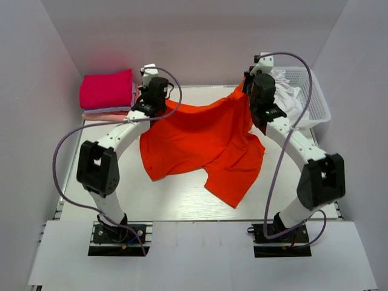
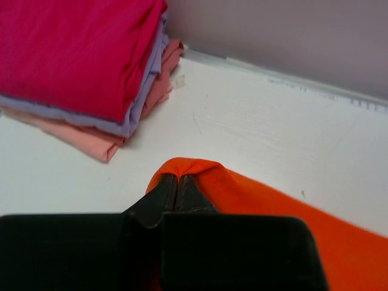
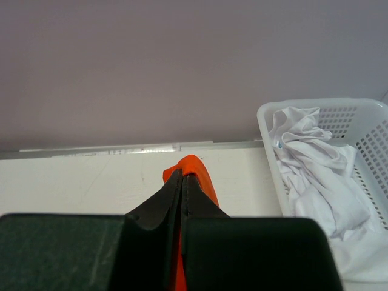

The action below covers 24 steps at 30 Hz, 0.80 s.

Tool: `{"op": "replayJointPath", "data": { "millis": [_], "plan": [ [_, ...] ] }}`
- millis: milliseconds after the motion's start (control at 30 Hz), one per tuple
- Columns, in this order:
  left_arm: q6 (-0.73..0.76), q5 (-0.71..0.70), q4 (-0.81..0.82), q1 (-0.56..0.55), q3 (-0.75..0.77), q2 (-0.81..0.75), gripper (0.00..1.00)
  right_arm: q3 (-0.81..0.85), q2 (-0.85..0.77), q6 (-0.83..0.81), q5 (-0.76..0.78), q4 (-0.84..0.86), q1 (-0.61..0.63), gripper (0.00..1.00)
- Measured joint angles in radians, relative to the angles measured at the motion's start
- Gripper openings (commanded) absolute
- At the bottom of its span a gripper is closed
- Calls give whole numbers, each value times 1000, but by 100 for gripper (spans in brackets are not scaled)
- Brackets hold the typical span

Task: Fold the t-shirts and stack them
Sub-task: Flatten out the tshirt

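Observation:
A bright orange-red t-shirt point(image 1: 203, 142) hangs spread between my two arms over the middle of the table, its lower part trailing toward the near edge. My left gripper point(image 2: 177, 177) is shut on its left edge point(image 2: 200, 173). Just right of the middle, my right gripper point(image 3: 183, 174) is shut on its other corner point(image 3: 195, 165), near the back wall. A stack of folded t-shirts sits at the far left: magenta-pink point(image 1: 107, 90) point(image 2: 73, 48) on top, pale lavender point(image 2: 148, 79) under it, light pink point(image 2: 91, 136) at the bottom.
A white plastic basket point(image 1: 316, 97) point(image 3: 364, 121) stands at the far right and holds crumpled white cloth point(image 3: 309, 163). White walls close in the back and both sides. Purple cables loop from both arms.

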Motion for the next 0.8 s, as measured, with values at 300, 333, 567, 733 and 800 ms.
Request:
{"op": "replayJointPath", "data": {
  "millis": [300,333,567,733,800],
  "plan": [
    [7,112,61,112,168,213,0,148,283,-66,14,127,-35,0],
    [7,124,65,121,184,235,0,154,310,-82,-2,149,-40,0],
    [18,227,104,164,268,397,22,289,527,-260,-222,185,-92,12],
    [18,264,84,185,348,499,100,496,667,-335,-336,103,-120,65],
    [11,282,58,189,393,524,100,570,707,-340,-350,62,-129,79]
  ]
}}
